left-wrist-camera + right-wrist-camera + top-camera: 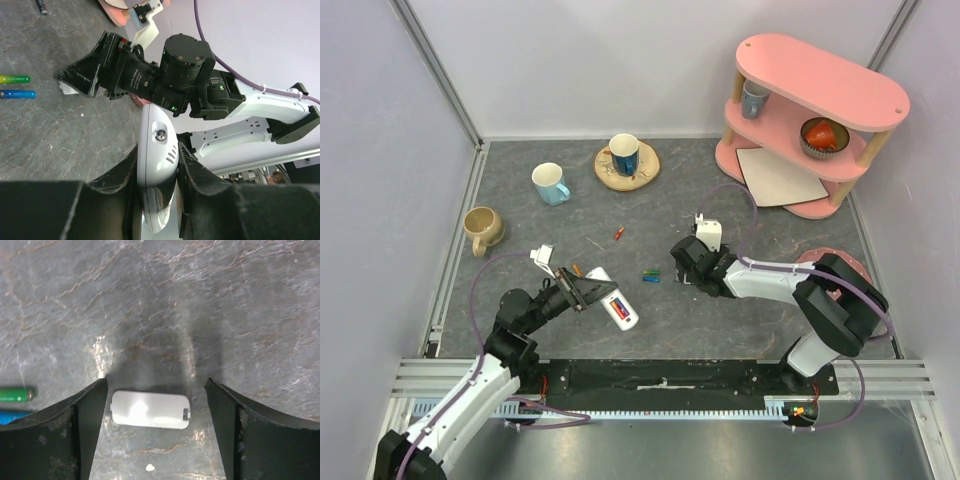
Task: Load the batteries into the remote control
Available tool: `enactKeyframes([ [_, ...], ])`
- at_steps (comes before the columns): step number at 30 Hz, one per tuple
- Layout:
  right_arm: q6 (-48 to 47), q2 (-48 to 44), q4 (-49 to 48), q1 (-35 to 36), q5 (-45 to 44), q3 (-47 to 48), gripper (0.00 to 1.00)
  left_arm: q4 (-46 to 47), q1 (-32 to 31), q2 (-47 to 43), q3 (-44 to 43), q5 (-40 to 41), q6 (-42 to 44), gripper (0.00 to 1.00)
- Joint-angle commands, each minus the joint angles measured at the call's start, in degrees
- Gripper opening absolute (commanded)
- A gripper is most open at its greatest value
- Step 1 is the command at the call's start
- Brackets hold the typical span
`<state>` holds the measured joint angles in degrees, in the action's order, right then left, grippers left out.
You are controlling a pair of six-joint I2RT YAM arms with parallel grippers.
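Note:
My left gripper (588, 290) (158, 150) is shut on one end of the white remote control (620, 310) (157, 132). The remote's open bay faces up in the top view, with a red and blue battery (617, 306) showing inside. My right gripper (677, 268) (156, 390) is open, low over the table, its fingers either side of a small white battery cover (150, 410) lying flat. A green battery (17, 393) (15, 79) and a blue battery (19, 94) lie side by side just left of that gripper. A red battery (618, 234) lies farther back.
An orange-tipped battery (577, 268) lies by the left gripper. At the back stand a tan mug (482, 228), a light blue mug (550, 183) and a blue mug (624, 153) on a wooden coaster. A pink shelf (820, 90) fills the back right corner.

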<state>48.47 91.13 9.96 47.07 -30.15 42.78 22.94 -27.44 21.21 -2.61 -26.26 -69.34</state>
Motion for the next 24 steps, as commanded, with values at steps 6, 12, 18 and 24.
enactKeyframes([
  [6, -1.4, -1.3, 7.0, -1.8, 1.9, 1.2, 0.97, 6.7, 0.2, 2.4, 0.8, 0.2, 1.1, 0.02],
  [12, -21.6, -4.9, 7.2, -1.8, 7.0, 4.4, 0.95, 6.7, 0.2, 1.9, 1.1, -0.5, 1.7, 0.02],
  [18, -34.6, -5.3, 9.8, -1.8, 14.0, 7.2, 0.92, 6.9, 0.2, 0.3, 2.4, -0.1, 1.2, 0.02],
  [24, -39.2, -3.8, 11.4, -1.8, 17.1, 7.8, 0.89, 6.9, 0.2, -0.7, 2.6, -0.5, 0.9, 0.02],
])
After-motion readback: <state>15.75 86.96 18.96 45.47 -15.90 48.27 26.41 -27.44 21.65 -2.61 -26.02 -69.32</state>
